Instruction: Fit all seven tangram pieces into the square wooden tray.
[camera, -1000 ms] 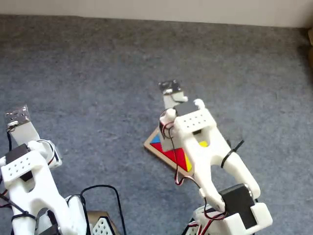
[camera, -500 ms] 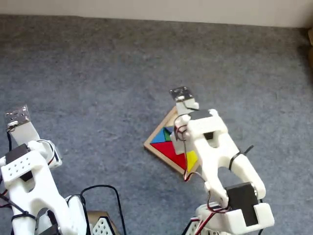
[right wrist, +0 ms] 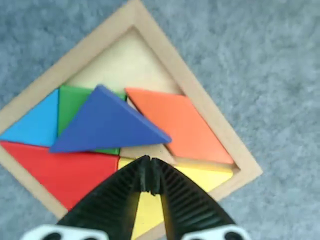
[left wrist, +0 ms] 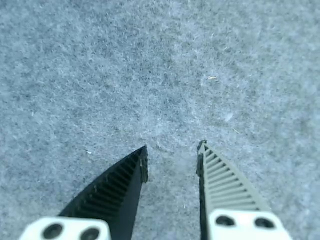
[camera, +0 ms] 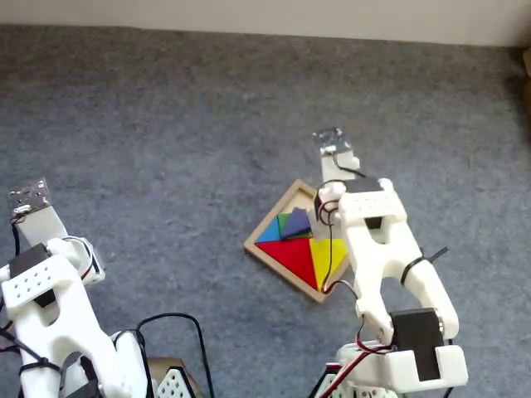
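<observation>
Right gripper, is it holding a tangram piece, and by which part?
Nothing is held. The right gripper is shut with nothing between its fingertips, above the wooden tray; the dark blue triangle lies on top of the green piece.

1. The table [camera: 149, 116] is grey and carpet-like from edge to edge, with a short, flecked nap.
2. Up close in the left wrist view, tiny pale specks of lint lie in the fibres.
3. A pale, plain strip [camera: 249, 15] runs along the far side; whether it is wall or floor cannot be told.
4. A small brown edge [camera: 528, 70] shows at the far right.
5. The light is soft and even, with faint shadows.
</observation>
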